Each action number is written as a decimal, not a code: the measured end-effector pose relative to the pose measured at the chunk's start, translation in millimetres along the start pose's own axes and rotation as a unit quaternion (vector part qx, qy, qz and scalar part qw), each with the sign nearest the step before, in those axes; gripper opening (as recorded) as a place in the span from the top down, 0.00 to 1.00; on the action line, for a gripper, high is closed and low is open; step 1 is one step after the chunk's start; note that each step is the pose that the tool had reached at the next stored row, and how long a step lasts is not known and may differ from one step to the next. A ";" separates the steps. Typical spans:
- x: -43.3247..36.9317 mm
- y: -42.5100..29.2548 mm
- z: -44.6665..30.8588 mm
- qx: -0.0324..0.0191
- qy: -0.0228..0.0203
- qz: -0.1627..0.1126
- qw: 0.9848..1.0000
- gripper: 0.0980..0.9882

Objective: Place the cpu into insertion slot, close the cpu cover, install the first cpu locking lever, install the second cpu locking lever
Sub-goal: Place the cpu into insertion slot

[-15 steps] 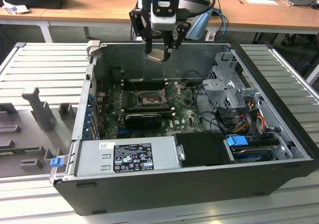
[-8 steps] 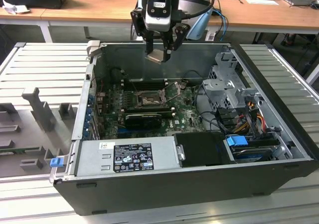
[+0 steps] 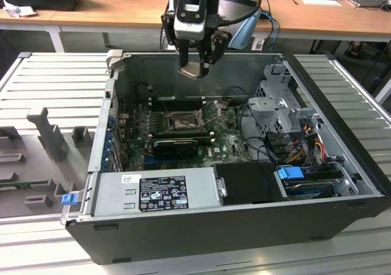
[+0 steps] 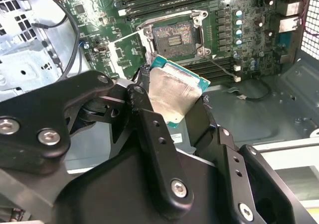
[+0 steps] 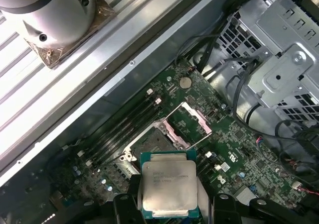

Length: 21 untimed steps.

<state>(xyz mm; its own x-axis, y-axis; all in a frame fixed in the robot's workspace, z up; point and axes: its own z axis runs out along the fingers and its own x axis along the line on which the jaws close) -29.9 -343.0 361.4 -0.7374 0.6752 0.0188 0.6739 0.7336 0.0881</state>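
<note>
the end effector [image 3: 194,67] was clamped on the cpu [image 3: 190,73], high in the exterior view's upper middle, above the empty insertion slot [image 3: 182,123]. the cpu cover [image 5: 192,119] stood open; all four steps were not yet done.

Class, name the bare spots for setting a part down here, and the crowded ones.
Bare: ribbed table on either side of the computer case. Crowded: motherboard around the insertion slot; cables by the drive cage.
</note>
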 end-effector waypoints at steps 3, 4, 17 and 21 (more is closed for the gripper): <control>0.0 -0.1 1.1 0.000 0.000 0.005 1.000 0.52; 0.0 -0.2 1.7 0.000 -0.001 0.008 1.000 0.52; 0.7 -1.4 8.1 0.000 -0.004 0.055 0.998 0.52; 1.1 -2.0 10.5 -0.001 -0.006 0.085 0.996 0.52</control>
<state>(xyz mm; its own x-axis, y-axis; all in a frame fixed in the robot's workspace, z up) -31.6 -343.0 350.9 -0.6117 0.7908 0.0208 0.7891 0.6082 0.0860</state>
